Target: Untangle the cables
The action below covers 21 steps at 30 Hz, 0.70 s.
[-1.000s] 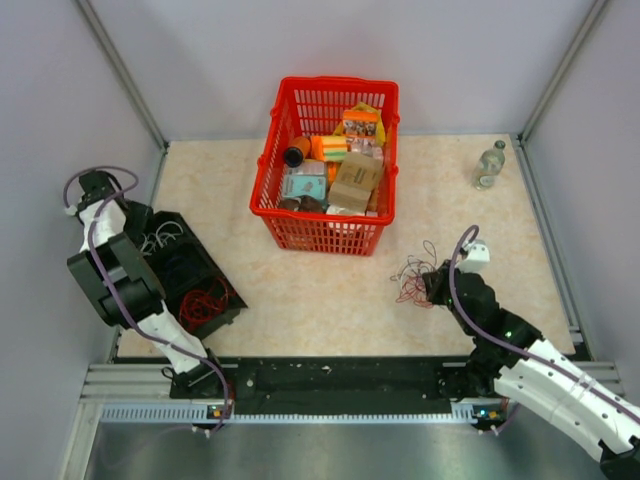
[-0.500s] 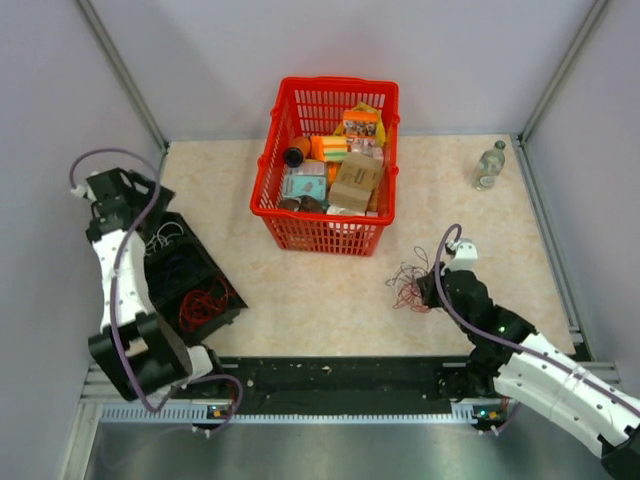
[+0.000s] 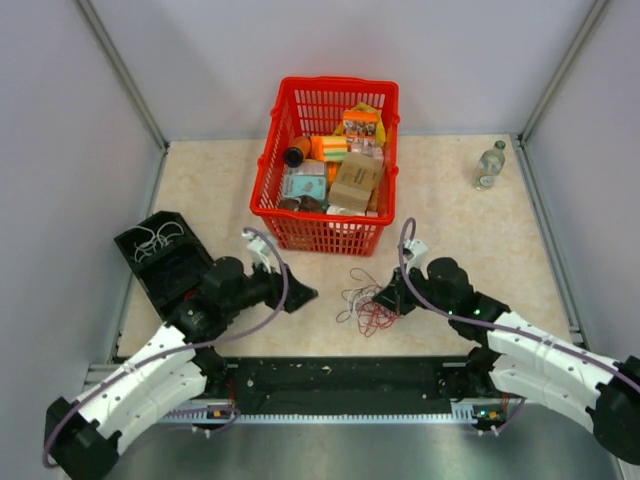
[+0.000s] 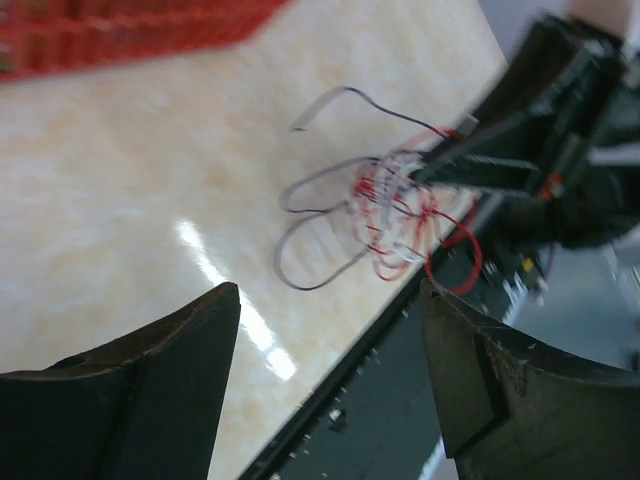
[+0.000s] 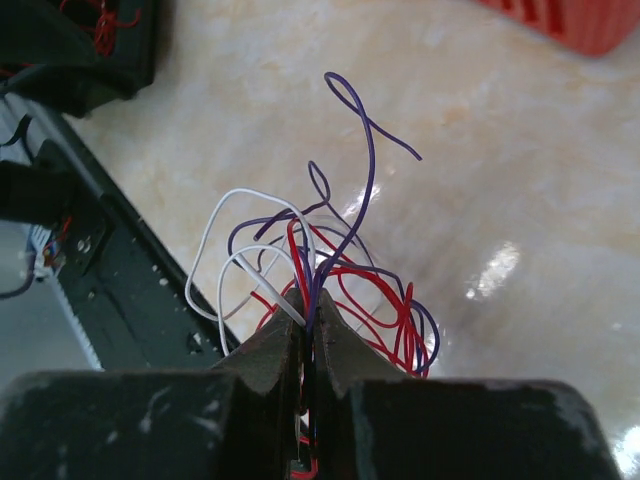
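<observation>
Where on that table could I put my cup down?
Bare tabletop lies at the back left, between the red basket and the black tray, and on the right, from the basket to the water bottle and in front of it. The front middle is crowded: the left pincer and right pincer flank the cables there.

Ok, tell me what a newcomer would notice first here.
The red basket, packed with boxes at the back, stands out first. Next come the cables, a red, purple and white tangle in front of it, pinched in the right gripper, with the left gripper open towards them.
</observation>
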Each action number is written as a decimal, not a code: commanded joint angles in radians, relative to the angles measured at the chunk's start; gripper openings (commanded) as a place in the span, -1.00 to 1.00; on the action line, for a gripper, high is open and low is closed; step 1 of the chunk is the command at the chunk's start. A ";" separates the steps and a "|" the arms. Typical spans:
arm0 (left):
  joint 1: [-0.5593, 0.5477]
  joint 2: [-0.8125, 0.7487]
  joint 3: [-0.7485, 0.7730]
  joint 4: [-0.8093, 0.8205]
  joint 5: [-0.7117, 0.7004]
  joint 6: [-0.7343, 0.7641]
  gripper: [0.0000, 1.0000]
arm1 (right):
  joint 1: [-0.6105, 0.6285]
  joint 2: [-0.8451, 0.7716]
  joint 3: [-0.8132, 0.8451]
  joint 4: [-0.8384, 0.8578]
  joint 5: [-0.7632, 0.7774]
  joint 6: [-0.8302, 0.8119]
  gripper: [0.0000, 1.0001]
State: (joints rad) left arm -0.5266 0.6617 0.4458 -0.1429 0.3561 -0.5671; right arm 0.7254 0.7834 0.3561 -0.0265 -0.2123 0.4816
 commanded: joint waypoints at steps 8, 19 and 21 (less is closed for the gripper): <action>-0.340 0.360 0.031 0.396 -0.040 -0.097 0.36 | 0.014 0.129 0.027 0.249 -0.222 0.015 -1.00; -0.345 0.501 0.105 0.431 -0.029 -0.112 -0.33 | 0.016 0.089 0.014 0.203 -0.208 -0.020 -1.00; -0.348 0.507 0.111 0.422 -0.038 -0.116 -0.55 | 0.016 0.089 0.014 0.201 -0.208 -0.026 -1.00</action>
State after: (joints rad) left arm -0.8654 1.1507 0.5217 0.2119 0.3164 -0.6674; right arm 0.7330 0.8837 0.3553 0.1452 -0.4072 0.4889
